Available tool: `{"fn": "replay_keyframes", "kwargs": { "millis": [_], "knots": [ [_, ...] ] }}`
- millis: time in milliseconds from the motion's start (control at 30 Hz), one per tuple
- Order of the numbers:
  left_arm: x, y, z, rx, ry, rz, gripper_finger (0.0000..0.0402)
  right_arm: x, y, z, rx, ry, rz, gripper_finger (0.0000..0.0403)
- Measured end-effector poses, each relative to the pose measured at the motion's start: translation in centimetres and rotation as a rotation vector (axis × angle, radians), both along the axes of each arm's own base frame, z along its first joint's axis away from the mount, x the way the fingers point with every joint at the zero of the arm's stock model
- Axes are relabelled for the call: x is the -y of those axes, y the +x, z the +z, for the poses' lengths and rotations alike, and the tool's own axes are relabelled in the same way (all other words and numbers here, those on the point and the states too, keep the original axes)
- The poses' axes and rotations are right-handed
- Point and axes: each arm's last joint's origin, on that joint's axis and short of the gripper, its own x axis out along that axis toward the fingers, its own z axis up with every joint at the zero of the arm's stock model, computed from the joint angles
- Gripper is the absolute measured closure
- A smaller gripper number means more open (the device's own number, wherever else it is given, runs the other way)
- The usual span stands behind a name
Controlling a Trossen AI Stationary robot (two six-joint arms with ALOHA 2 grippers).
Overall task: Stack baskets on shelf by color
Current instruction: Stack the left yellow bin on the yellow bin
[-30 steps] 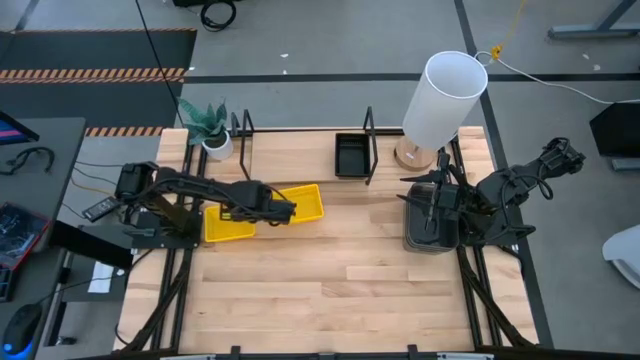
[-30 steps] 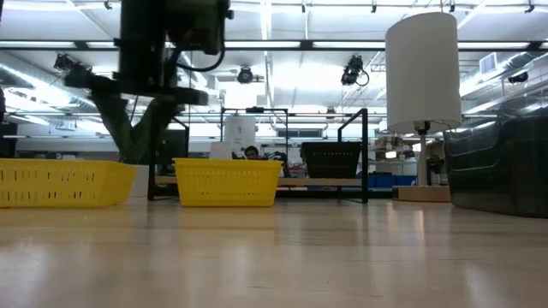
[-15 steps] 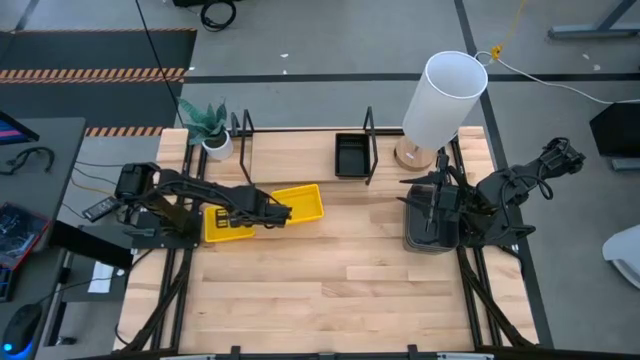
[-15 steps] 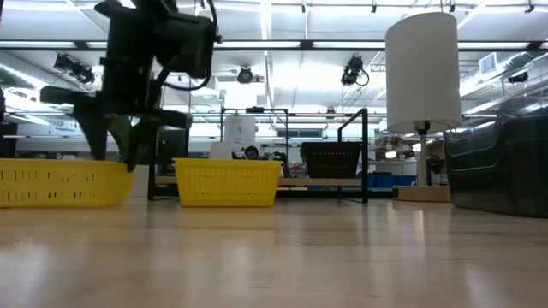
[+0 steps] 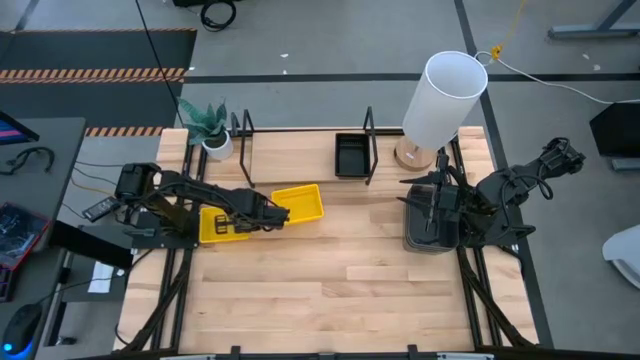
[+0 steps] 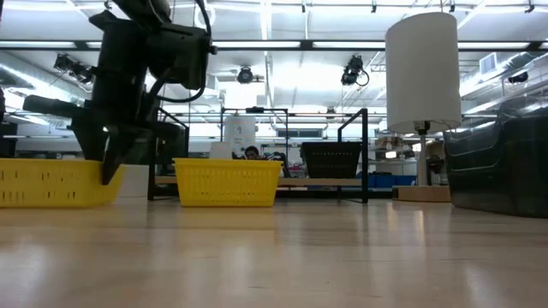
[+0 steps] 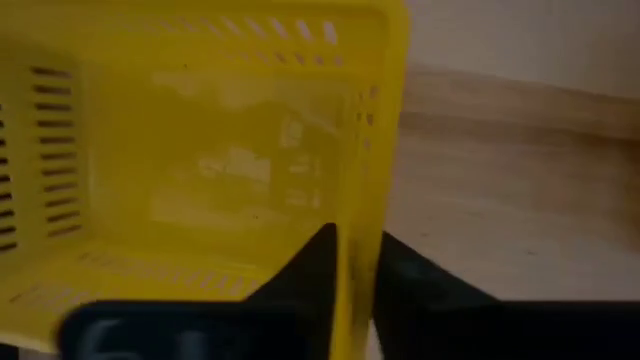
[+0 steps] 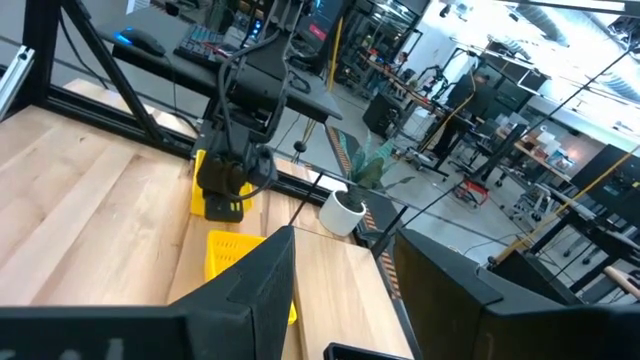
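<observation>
Baskets lie spread over the light-wood plank surface (image 5: 330, 280). Largest of the task's things is the low light-wood shelf with thin black wire uprights (image 5: 300, 150) along the far edge; one small black perforated basket (image 5: 351, 155) sits on it beside an upright. Near the right edge stands a stack of dark grey rounded-corner plastic baskets (image 5: 425, 232), and the right gripper (image 5: 435, 205) hangs over it, its fingers (image 8: 255, 290) spread apart with nothing between them. Toward the left edge are two bright yellow slotted plastic baskets: one (image 5: 305, 200) lies tilted just beside the other (image 5: 222, 224), which sits nearer the left edge. The left gripper (image 5: 262, 218) reaches down at that left-hand yellow basket's end wall; in the left wrist view its fingers (image 7: 310, 275) straddle the yellow wall, one inside and one outside, narrowed on the rim so that they are grasping it. In the low view both yellow baskets rest flat on the surface.

A tall white cylindrical lamp on a round wooden base (image 5: 445, 95) stands at the far right corner, and a small green plant in a white pot (image 5: 212, 130) stands at the far left corner.
</observation>
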Motion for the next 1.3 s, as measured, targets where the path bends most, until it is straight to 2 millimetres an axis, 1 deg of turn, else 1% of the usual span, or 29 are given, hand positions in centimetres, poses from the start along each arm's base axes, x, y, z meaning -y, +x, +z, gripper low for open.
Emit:
{"fn": "replay_keyframes", "kwargs": {
  "millis": [67, 100, 200, 333, 433, 600, 833, 1000, 1133, 1233, 1300],
  "knots": [
    [0.0, 0.0, 0.0, -0.001, -0.017, 0.001, 0.0383, 0.0, 0.0, 0.0, 0.0, -0.001, 0.0, 0.0227],
    [0.0, 0.0, 0.0, -0.003, -0.029, 0.0, 0.039, 0.0, 0.0, 0.0, -0.001, -0.001, 0.0, 0.0227],
    [0.1, 0.1, 0.4, -0.007, -0.043, -0.018, 0.0388, 0.0, 0.0, 0.0, -0.001, -0.001, 0.0, 0.0227],
    [0.1, 1.0, 2.0, 0.014, -0.035, -0.042, 0.0393, 0.0, 0.0, 0.0, -0.001, -0.001, 0.0, 0.0227],
    [0.0, 1.8, 4.0, 0.024, -0.002, -0.055, 0.0394, 0.0, 0.0, 0.0, -0.001, -0.001, 0.001, 0.0227],
    [-0.2, 2.9, 7.9, 0.064, 0.091, -0.062, 0.0394, 0.0, 0.0, 0.0, -0.001, -0.001, 0.0, 0.0227],
    [-0.5, 4.8, 12.8, 0.243, 0.23, -0.07, 0.0394, 0.0, 0.0, 0.0, -0.001, -0.001, 0.0, 0.0227],
    [-0.8, 5.7, 15.5, 0.369, 0.242, -0.054, 0.0393, 0.0, 0.0, 0.0, -0.001, -0.001, 0.001, 0.0227],
    [-0.9, 6.8, 16.3, 0.506, 0.243, -0.032, 0.0393, 0.0, 0.0, 0.0, -0.001, -0.001, 0.001, 0.0227],
    [-1.3, 7.5, 16.4, 0.558, 0.262, -0.036, 0.0393, 0.0, 0.0, 0.0, -0.001, -0.001, 0.001, 0.0227],
    [-1.7, 8.2, 16.0, 0.569, 0.281, -0.046, 0.0393, 0.0, 0.0, 0.0, -0.001, -0.001, 0.0, 0.0227]
  ]
}}
